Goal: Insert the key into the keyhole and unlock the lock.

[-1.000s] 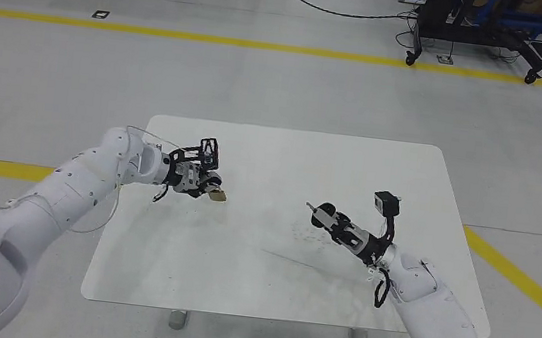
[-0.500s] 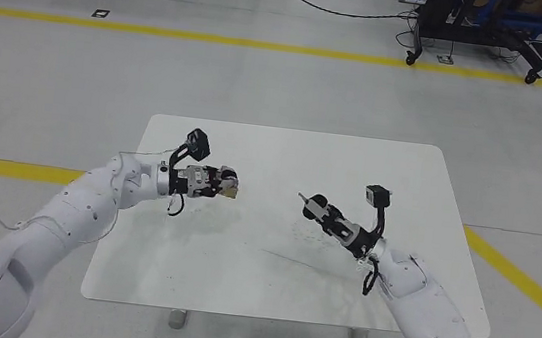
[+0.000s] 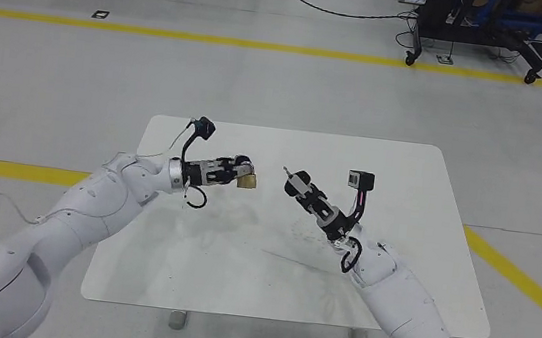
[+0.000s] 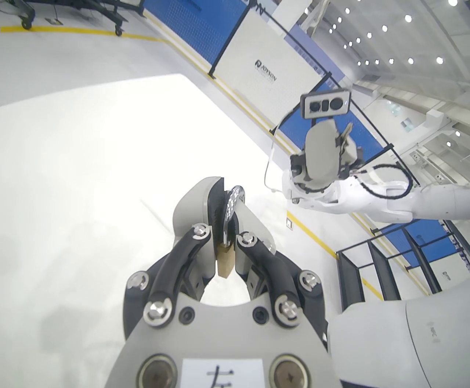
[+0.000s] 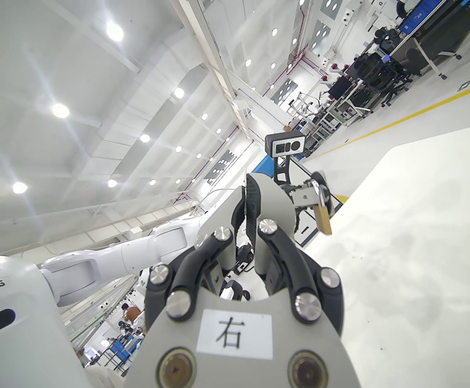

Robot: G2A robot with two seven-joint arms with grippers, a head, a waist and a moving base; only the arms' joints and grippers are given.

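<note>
Top view: the left gripper [image 3: 238, 173] sits just left of the frame's centre, above the table [image 3: 339, 277]. Its jaws are closed on the lock [image 3: 248, 179], whose brass body juts toward the other arm. Just right of centre, the right gripper [image 3: 296, 184] is clamped on the key [image 3: 288, 173], its thin tip pointing up-left at the lock. The two are near but apart. Both are held in the air, I judge, so each arm can trim its angle before the tip meets the keyhole.

Left wrist view: the fingers [image 4: 198, 205] pinch the shackle [image 4: 232, 200], and the lock body [image 4: 225, 261] shows between the finger links, farther from the camera. Gripping by the shackle likely leaves the keyhole end uncovered. The right gripper [image 4: 323, 158] faces it from farther off.

Right wrist view: the right gripper [image 5: 249, 200] has its pads pressed together. The key between them is too thin to make out. Beyond, the lock [image 5: 323, 216] hangs tilted from the left gripper [image 5: 318, 191] — presented toward the key. The keyhole is too small to see, and insertion is not yet begun.
</note>
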